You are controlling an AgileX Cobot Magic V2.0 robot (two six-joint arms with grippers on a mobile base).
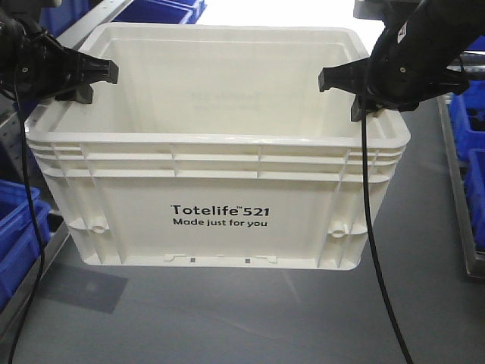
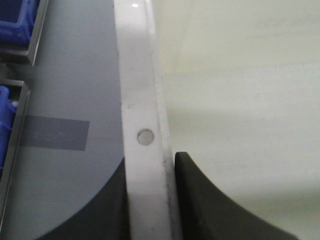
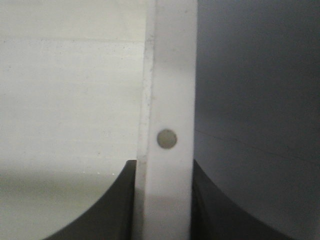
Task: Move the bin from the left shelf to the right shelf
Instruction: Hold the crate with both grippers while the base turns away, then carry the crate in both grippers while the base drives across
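Note:
The bin (image 1: 220, 182), a large white tote printed "Totelife 521", hangs above the grey floor, held by both arms and empty inside. My left gripper (image 1: 95, 80) is shut on its left rim. In the left wrist view the rim (image 2: 142, 120) runs between the two dark fingers (image 2: 210, 200). My right gripper (image 1: 345, 87) is shut on the right rim. Seen from the right wrist, that rim (image 3: 167, 100) passes between the black fingers (image 3: 100, 210). The right shelf is not clearly in view.
Blue bins (image 1: 19, 235) sit on a rack at the lower left, more blue bins (image 1: 163, 9) at the top left, and others (image 1: 470, 129) on a rack at the right edge. Grey floor (image 1: 227, 318) lies below the tote. A black cable (image 1: 375, 250) hangs from my right arm.

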